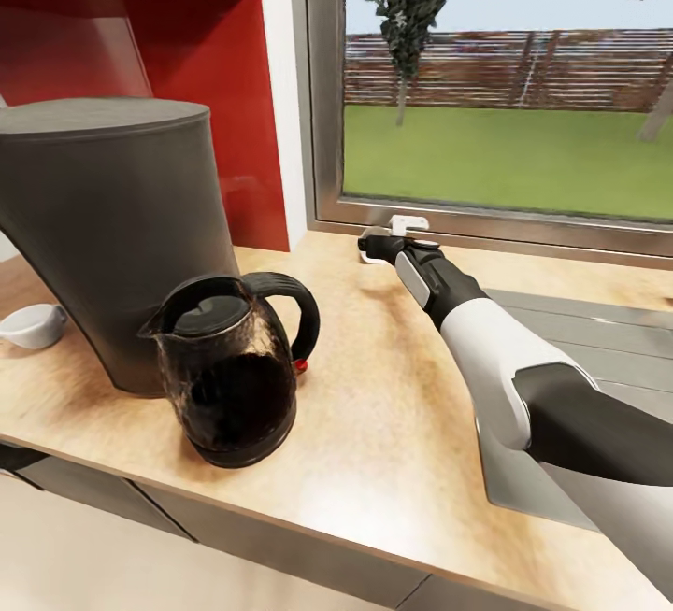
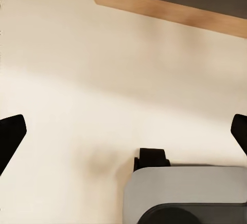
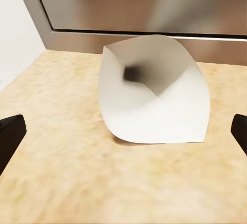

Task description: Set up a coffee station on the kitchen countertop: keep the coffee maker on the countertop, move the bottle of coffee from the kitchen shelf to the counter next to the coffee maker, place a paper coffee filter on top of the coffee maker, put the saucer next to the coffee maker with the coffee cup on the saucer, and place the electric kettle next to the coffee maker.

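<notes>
Barely making out the paper coffee filter (image 1: 408, 222) in the head view, just a tiny white bit at the back of the kitchen countertop (image 1: 393, 424), under the window frame (image 1: 505, 223). Seeing it much better in the right wrist view (image 3: 154, 100). Losing part of the right pincer (image 1: 374, 245) behind its own wrist in the head view. Catching only the dark tips of its fingers (image 3: 10, 136) at the two sides of the right wrist view. Finding a small white dish (image 1: 33, 323) half cut off by the picture's edge and partly tucked behind the coffee maker (image 1: 112, 237); not being able to tell if it is a cup or a plate.

Lying on its side on the wood, with its open mouth facing the right pincer (image 3: 124, 134) and its closed end pointing away, toward the window frame. Running its long way from the pincer to the window.

Sitting just ahead of the right pincer, in line with the gap between the fingers, not touching either one. Holding those fingers wide apart, gripping nothing.

Spreading the left pincer (image 2: 123, 131) wide too, hanging over a pale floor (image 2: 77, 80) with nothing in it.

Standing just in front of the coffee maker: the electric kettle (image 1: 234, 368), upright.
</notes>
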You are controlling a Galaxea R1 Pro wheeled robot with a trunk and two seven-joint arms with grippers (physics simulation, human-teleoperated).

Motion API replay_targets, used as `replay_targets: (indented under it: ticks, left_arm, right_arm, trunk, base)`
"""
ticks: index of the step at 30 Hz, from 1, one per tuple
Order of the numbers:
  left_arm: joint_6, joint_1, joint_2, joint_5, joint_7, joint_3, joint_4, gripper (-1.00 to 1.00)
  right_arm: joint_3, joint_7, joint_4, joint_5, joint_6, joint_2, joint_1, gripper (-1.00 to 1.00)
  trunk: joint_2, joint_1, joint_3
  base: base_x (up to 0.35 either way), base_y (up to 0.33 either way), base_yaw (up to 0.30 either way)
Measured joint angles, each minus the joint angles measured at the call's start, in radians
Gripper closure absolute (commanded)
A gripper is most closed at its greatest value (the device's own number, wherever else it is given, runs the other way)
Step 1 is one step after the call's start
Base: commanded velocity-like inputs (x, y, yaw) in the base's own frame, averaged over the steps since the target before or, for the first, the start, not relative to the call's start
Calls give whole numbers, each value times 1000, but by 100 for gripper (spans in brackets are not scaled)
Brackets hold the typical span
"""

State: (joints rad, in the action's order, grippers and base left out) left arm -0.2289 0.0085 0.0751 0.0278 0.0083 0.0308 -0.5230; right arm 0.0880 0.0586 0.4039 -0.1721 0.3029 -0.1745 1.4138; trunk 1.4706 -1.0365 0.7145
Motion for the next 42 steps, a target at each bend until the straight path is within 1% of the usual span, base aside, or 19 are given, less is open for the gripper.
replay_targets:
  ticks: [14, 42]
  left_arm:
    - [0, 0, 0, 0, 0, 0, 0, -100]
    - [0, 0, 0, 0, 0, 0, 2, -100]
  right_arm:
    - [1, 0, 0, 0, 0, 0, -1, -100]
    - [-1, 0, -2, 0, 0, 0, -3, -100]
  trunk:
    - [0, 0, 0]
    - [0, 0, 0]
  base:
    - [0, 78, 0]
    - [61, 2, 0]
